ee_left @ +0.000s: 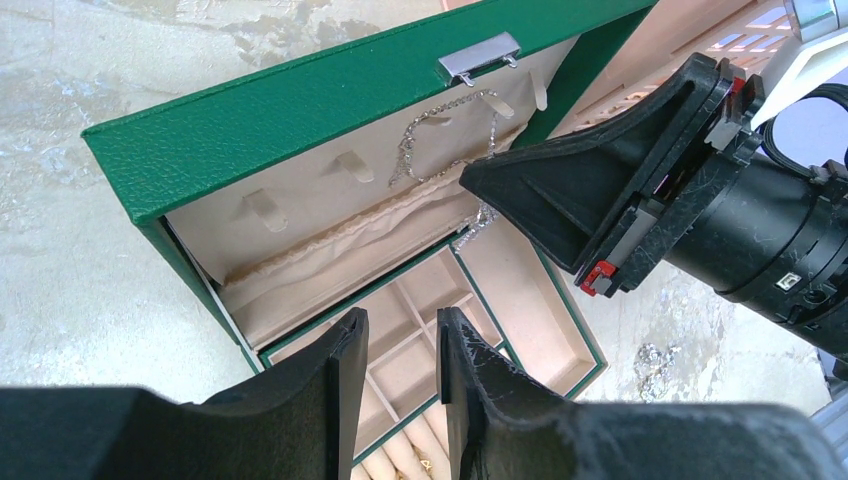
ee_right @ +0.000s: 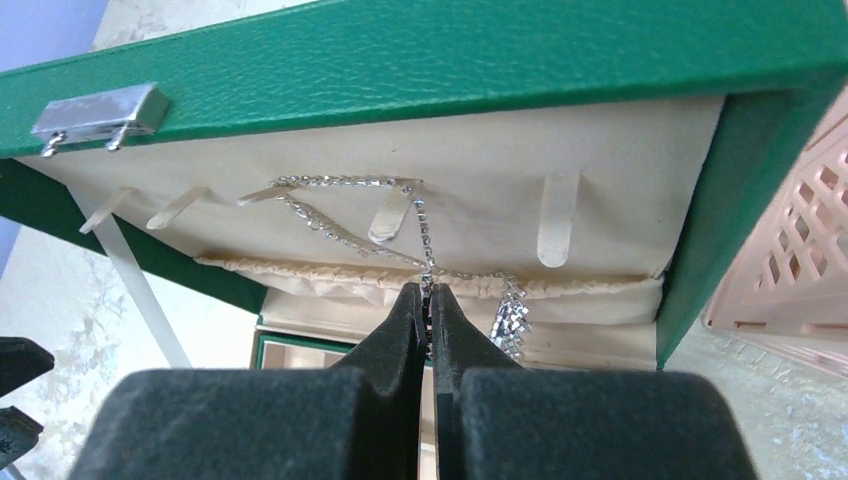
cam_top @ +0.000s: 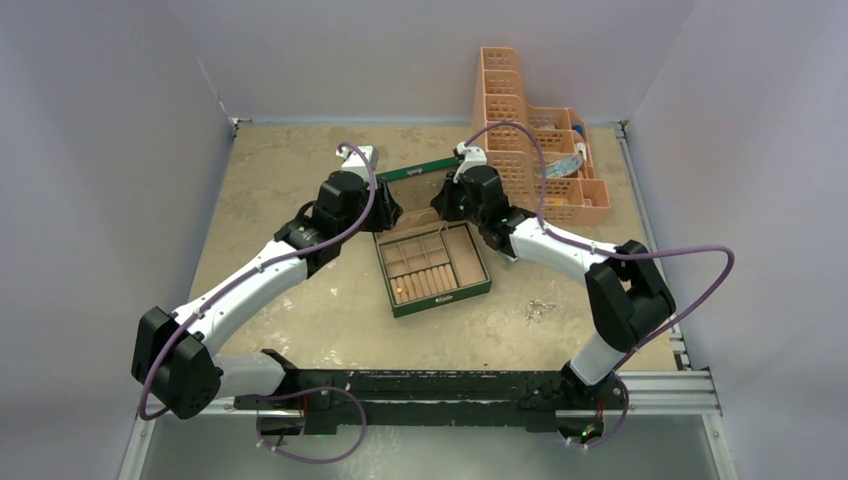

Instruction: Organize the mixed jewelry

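Nearest the right wrist camera, the right gripper is pinching fully closed on a thin silvery chain. The chain is draping across the clear hooks inside the raised green lid. One end is bunching over and just below the gathered edge of the pocket. The left gripper is hovering close by with its fingers partly apart, holding nothing that shows, and looking down over the box.

The step appears to be hanging the chain on the hooks. Doing it well probably means lifting the strand gently up and over a hook tip. It also means keeping enough slack that the loops resting on other hooks are not pulling off, and releasing only once the chain is sitting behind the hook. A sideways tug is likely risking tipping the lid.

More jewelry is lying in a small silvery pile on the table, right of the box and well apart from it.

Room is tight. The lid's green rim is framing the work, the peach basket is standing just right of the lid, and the two grippers are crowding together. Bare table is showing to the left of the box and in front of it.
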{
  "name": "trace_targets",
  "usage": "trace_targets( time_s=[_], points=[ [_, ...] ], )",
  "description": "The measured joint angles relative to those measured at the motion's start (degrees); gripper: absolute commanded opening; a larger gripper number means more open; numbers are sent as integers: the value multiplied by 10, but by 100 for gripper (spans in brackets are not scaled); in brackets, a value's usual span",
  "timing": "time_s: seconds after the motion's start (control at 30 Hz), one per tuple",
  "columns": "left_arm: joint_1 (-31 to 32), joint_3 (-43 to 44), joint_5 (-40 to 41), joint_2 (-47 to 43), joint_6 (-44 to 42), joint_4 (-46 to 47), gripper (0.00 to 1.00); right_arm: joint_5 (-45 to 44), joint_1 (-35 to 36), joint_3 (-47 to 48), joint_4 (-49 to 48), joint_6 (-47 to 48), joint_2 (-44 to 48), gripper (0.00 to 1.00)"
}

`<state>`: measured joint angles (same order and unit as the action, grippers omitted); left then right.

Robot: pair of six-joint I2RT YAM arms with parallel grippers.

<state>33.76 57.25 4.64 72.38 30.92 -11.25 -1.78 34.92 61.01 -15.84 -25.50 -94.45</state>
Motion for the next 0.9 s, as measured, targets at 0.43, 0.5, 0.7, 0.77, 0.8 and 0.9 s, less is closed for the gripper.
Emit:
trace_targets(
  time_s=[0.43, 0.5, 0.7, 0.77, 0.8, 0.9],
  points=[
    [0, 0, -2, 0, 0, 0, 31, -56, 0, -19, 5, -37, -1, 0],
    [0, 0, -3, 0, 0, 0, 32, -60, 0, -19, 5, -37, -1, 0],
    [0, 0, -7, 0, 0, 0, 32, -61, 0, -19, 5, -39, -1, 0],
    [0, 0, -9, 0, 0, 0, 32, -59, 0, -19, 5, -40, -1, 0],
    [0, 0, -10, 1, 1, 0, 32, -57, 0, -18, 7, -41, 0, 0],
    [0, 0, -11, 2, 2, 0, 33, -44, -1, -17, 22, -45, 12, 0]
  ],
)
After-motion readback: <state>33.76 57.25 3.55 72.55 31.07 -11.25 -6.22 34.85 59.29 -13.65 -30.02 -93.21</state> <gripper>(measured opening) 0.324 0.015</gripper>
